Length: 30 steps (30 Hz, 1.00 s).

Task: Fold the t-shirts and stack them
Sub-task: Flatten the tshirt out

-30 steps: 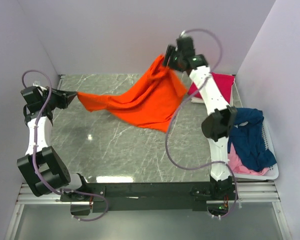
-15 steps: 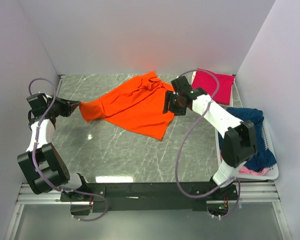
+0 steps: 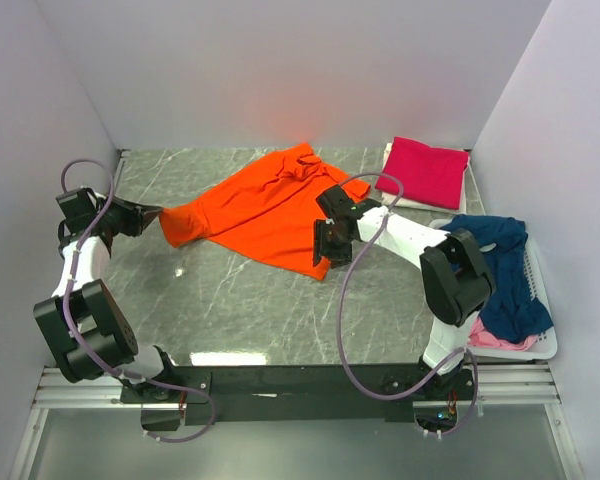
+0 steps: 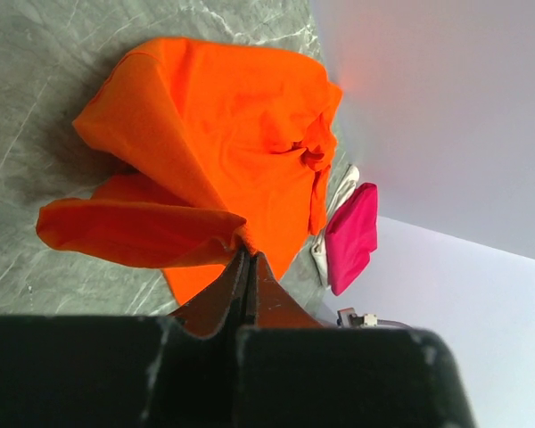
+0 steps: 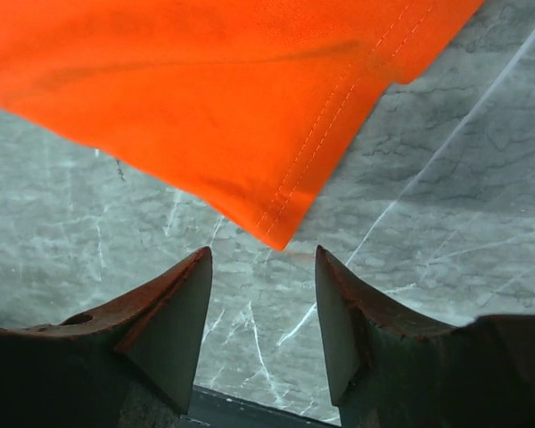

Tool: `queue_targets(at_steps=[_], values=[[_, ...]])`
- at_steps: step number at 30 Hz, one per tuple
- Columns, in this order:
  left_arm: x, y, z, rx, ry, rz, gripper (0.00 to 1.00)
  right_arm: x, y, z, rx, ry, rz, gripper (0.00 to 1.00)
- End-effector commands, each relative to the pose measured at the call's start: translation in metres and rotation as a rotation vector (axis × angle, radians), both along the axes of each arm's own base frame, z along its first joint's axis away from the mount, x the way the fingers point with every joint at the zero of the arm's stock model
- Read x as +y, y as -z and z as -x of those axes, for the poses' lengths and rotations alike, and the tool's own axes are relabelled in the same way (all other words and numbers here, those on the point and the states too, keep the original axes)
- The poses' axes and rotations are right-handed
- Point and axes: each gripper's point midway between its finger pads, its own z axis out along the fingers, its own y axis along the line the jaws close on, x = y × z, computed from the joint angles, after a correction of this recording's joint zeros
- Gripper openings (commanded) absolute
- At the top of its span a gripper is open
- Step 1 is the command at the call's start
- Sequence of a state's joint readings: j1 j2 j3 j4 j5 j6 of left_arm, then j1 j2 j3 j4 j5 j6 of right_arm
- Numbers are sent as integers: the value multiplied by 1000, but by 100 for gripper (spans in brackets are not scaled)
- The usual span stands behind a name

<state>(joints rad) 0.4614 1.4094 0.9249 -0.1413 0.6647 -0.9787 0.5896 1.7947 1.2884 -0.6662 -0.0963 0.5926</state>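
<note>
Two claws, two different jobs right now. Left gripper (image 4: 247, 260) is pressed tight together on a bunched bit of the orange t-shirt (image 3: 270, 205) at its left end, and that end looks lifted a little off the table (image 3: 240, 300). Right gripper (image 5: 262, 260) has its jaws spread with nothing between them, hovering just over the shirt's near hem corner, with the stitched edge pointing right into the gap

The shirt lies mostly flat across the middle of the marble top, a bit rumpled around the collar on the far side. Further out, a magenta tee (image 3: 430, 170) sits folded in the far right corner, and a navy tee (image 3: 505, 270) and a pale pink one (image 3: 490, 338) are heaped in the white basket (image 3: 546, 348) at the right edge

My take: it's thin, light, floppy cloth with zero stiffness, so it'll sag and drag wherever it isn't held. Best bite is that stitched hem corner. Pinch deep enough to catch every layer there or it'll slip out
</note>
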Motion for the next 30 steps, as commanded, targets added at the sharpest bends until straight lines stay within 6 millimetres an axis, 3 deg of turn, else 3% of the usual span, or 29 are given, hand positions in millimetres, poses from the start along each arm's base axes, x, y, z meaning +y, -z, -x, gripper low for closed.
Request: queue_targets(at_steps=[1, 19, 24, 25, 28, 30], values=[[5, -9, -4, -39, 8, -51, 0, 6, 1, 0, 11, 4, 1, 57], [8, 5, -3, -1, -16, -49, 0, 15, 34, 20, 164, -65, 17, 53], [9, 9, -2, 9, -18, -56, 0, 14, 42, 19, 169, -65, 26, 34], [9, 11, -1, 17, -19, -63, 0, 13, 42, 18, 163, -60, 29, 22], [11, 20, 3, 46, -23, -82, 0, 8, 35, 13, 134, -36, 44, 0], [13, 26, 7, 68, -32, -99, 0, 0, 26, 7, 111, -8, 41, 0]])
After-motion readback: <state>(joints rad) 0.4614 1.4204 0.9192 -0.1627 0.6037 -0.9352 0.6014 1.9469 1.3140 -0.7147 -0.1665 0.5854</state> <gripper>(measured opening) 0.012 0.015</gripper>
